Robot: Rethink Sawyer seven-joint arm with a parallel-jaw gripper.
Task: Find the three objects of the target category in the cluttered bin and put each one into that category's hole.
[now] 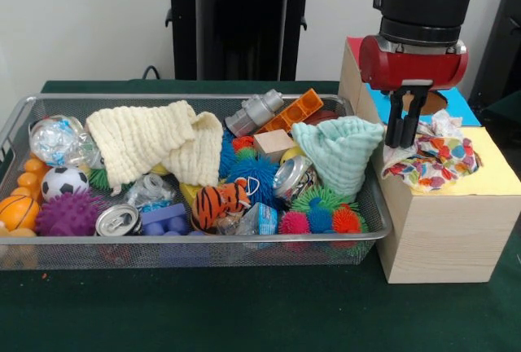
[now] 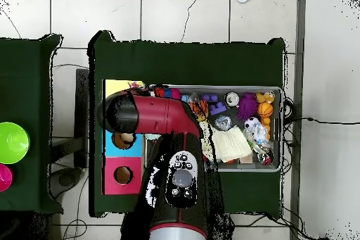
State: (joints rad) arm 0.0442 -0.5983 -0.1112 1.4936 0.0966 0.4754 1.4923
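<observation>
A floral, many-coloured cloth (image 1: 440,156) lies bunched on the yellow part of the wooden box (image 1: 444,238), right of the bin. My gripper (image 1: 404,142) points straight down at the cloth's left edge, fingers close together, apparently shut on that edge. A hole (image 1: 433,101) in the blue part shows just behind the fingers. In the wire bin (image 1: 244,240), a cream cloth (image 1: 155,144) is draped over the left middle and a mint-green cloth (image 1: 338,152) stands heaped at the right end. In the overhead view the arm (image 2: 151,114) hides the gripper; the cream cloth (image 2: 230,144) shows in the bin.
The bin is crowded with balls, spiky toys, cans, blocks and a tiger toy (image 1: 220,201). The box (image 2: 112,181) sits tight against the bin's end; its pink part has a round hole (image 2: 123,175). A green bowl (image 2: 10,142) stands on a separate table.
</observation>
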